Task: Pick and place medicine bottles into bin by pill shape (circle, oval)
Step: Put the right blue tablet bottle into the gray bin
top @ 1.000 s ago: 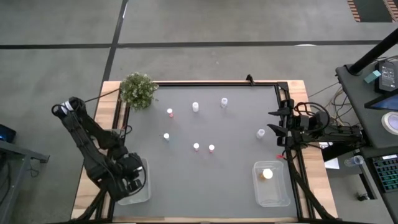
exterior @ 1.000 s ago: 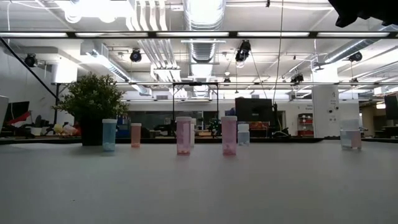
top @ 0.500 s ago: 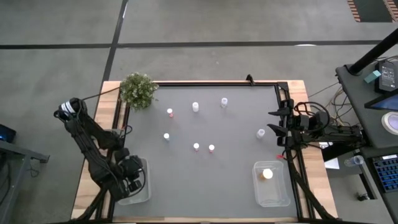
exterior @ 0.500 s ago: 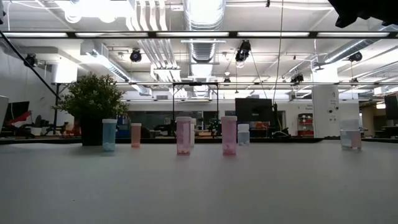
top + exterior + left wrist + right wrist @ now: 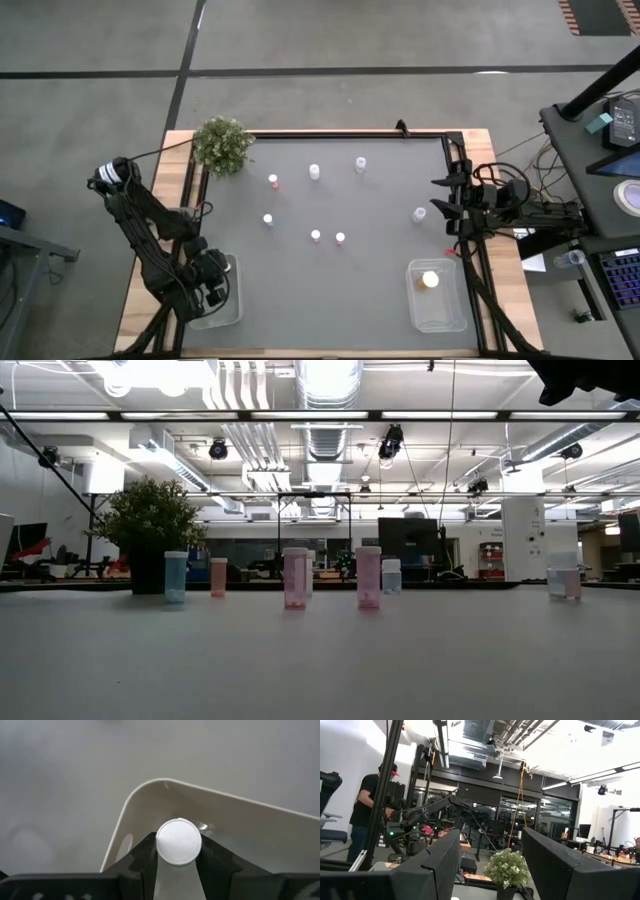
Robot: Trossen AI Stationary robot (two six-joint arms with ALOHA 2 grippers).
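My left gripper [image 5: 176, 865] pinches a white-capped bottle [image 5: 179, 842] above the bin's [image 5: 131, 812] corner; right gripper [image 5: 490, 865] fingers spread.

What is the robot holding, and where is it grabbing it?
The left gripper holds a bottle by its white cap, over the left bin. The right gripper holds nothing.

Seven medicine bottles [image 5: 315, 236] stand mid-table, a potted plant [image 5: 222, 144] at the far left corner, one bin [image 5: 234, 308] near left under the left gripper [image 5: 209, 290], another bin [image 5: 452, 310] near right.
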